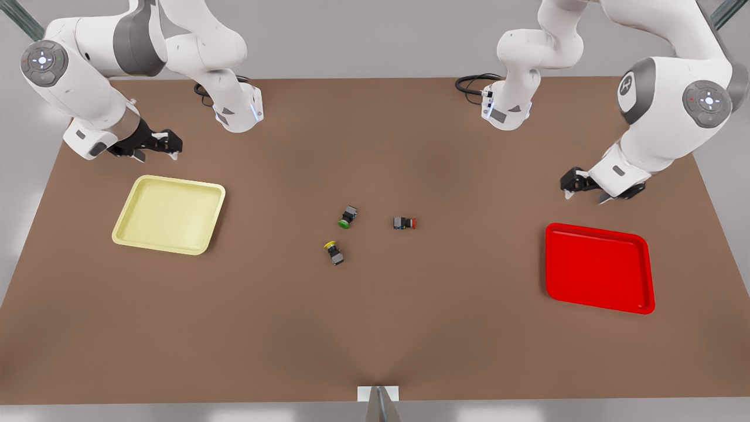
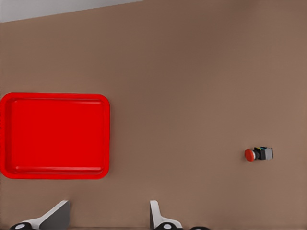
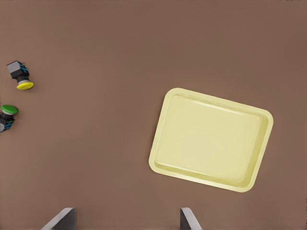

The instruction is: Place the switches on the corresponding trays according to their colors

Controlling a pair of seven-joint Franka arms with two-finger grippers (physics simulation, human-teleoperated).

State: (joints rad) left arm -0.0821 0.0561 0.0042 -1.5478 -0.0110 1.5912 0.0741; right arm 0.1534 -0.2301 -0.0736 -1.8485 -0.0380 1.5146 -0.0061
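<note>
Two switches lie on their sides mid-table: the yellow-capped switch (image 1: pixel 333 252) (image 3: pixel 20 76) and the red-capped switch (image 1: pixel 404 223) (image 2: pixel 258 154). The pale yellow tray (image 1: pixel 170 214) (image 3: pixel 211 139) sits at the front view's left, the red tray (image 1: pixel 597 266) (image 2: pixel 55 136) at its right; nothing lies in either. My left gripper (image 1: pixel 585 197) (image 2: pixel 106 215) hovers open just behind the red tray. Open as well, my right gripper (image 1: pixel 157 153) (image 3: pixel 125 219) hangs behind the yellow tray. Both are far from the switches.
A green-capped switch (image 1: pixel 347 217) (image 3: pixel 7 115) lies close to the yellow one. The brown table (image 1: pixel 375 328) is wide and flat. Both arm bases (image 1: pixel 237 111) stand at the far edge with black cables.
</note>
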